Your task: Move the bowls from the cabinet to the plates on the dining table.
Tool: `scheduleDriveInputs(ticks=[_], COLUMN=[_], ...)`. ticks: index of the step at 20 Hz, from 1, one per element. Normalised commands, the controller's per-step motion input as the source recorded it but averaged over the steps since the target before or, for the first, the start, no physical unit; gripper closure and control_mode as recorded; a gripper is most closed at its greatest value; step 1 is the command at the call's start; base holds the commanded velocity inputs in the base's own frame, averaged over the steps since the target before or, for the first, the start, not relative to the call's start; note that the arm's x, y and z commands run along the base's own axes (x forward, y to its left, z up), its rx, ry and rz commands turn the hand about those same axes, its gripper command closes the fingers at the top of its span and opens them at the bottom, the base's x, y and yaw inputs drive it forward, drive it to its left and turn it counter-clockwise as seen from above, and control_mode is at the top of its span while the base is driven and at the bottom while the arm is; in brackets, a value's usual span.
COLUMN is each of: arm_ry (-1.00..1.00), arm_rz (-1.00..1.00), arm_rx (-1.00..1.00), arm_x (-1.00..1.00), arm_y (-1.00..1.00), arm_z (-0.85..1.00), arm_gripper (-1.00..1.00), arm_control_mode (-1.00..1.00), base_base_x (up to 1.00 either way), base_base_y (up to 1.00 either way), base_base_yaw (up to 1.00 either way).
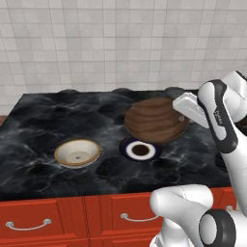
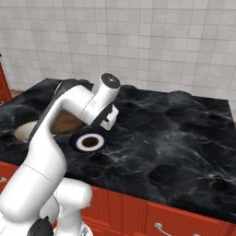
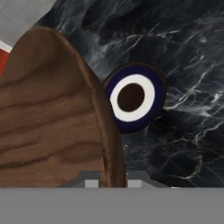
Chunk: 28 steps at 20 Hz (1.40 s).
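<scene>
Red drawer fronts [image 1: 58,219] line the near edge of the desk [image 1: 43,169]. On the marble, the cream bowl [image 1: 77,153] sits at 9 o'clock of the blue-rimmed plate [image 1: 140,149]. The end effector [image 3: 113,180] is clamped on the wooden bowl [image 1: 155,120], held tilted above the plate's far side.

landmark: blue-rimmed plate [image 1: 140,150] on dining table [image 1: 38,120] near its front edge | wooden bowl [image 1: 155,120] raised just behind and above plate, tilted | ceramic bowl [image 1: 77,152] left of plate, apart, on tabletop | drawers [image 1: 34,223] below plate
</scene>
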Motion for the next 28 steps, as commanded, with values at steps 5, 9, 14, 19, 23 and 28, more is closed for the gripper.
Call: scheduleDriveInputs(ticks=[5, 9, 14, 19, 23, 28], arm_ry=[0.09, 0.01, 0.00, 0.02, 0.02, 0.07], arm_rz=[0.05, 0.05, 0.03, 0.02, 0.01, 0.01], arm_rx=[0.00, 0.00, 0.00, 0.00, 0.00, 0.00], arm_x=[0.50, 0.29, 0.19, 0.22, 0.19, 0.24], arm_y=[-0.15, -0.01, 0.00, 0.00, 0.00, -0.03], arm_z=[-0.25, -0.35, -0.39, -0.36, -0.31, -0.19], arm_gripper=[1.00, 1.00, 1.00, 1.00, 1.00, 1.00], arm_control_mode=[-1.00, -1.00, -1.00, -1.00, -1.00, -1.00], base_base_x=[0.00, 0.00, 0.00, 0.00, 0.00, 0.00], base_base_y=[0.00, 0.00, 0.00, 0.00, 0.00, 0.00], base_base_yaw=[0.00, 0.00, 0.00, 0.00, 0.00, 0.00])
